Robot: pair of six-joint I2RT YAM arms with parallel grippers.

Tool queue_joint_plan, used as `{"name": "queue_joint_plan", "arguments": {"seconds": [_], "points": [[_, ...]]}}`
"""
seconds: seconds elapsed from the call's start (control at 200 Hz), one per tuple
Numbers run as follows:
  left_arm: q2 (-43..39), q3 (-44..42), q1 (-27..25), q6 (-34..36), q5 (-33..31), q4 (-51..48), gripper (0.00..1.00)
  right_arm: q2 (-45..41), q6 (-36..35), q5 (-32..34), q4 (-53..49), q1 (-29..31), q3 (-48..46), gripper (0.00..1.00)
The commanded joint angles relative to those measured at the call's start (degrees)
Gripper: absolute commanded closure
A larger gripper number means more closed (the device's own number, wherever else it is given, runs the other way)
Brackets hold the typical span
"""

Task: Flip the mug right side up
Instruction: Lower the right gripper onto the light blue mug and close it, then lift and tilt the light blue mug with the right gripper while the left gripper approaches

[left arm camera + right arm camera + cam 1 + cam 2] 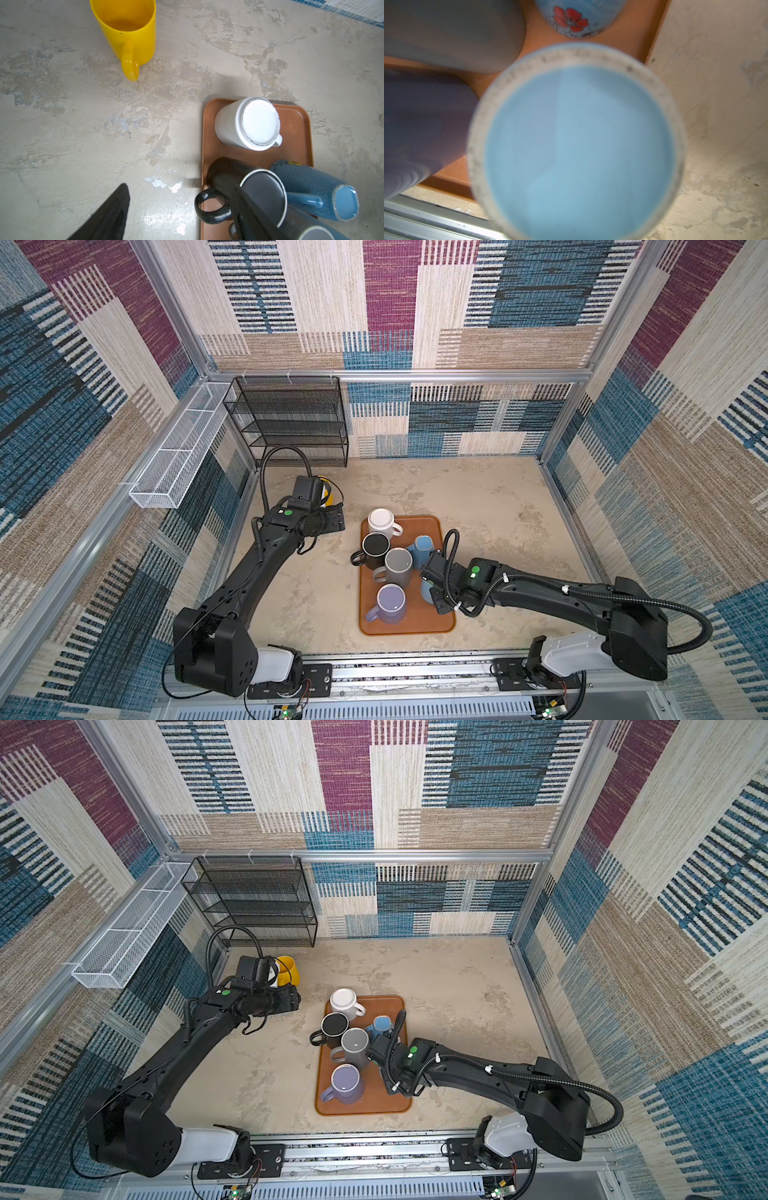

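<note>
A light blue mug (581, 145) stands upside down on the brown tray (419, 622), and its flat base fills the right wrist view. In a top view only a sliver of this mug (426, 591) shows beside the right wrist. My right gripper (434, 597) is down at the mug's right side, its fingers hidden, so its state is unclear. My left gripper (180, 214) hovers open and empty above the table just left of the tray, and it shows in both top views (332, 524).
The tray also holds upside-down white (381, 522), black (375, 547), grey (398, 566) and lavender (390, 601) mugs, plus an upside-down blue floral mug (422, 547). A yellow mug (126, 31) stands upright on the table behind the left gripper. A black mesh shelf (291, 423) stands at the back left.
</note>
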Motion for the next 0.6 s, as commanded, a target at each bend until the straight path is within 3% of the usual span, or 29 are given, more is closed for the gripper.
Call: {"name": "queue_joint_plan", "arguments": {"seconds": [0.0,0.596], "points": [[-0.6,0.0,0.1,-0.9,-0.1,-0.2,0.26,-0.6,-0.4,1.2,-0.6,0.0,0.9,0.97],[-3.9,-0.3,0.0,-1.7,0.1,-0.7,0.26,-9.9,-7.6,-1.2,-1.7,-0.6,6.8,1.0]]}}
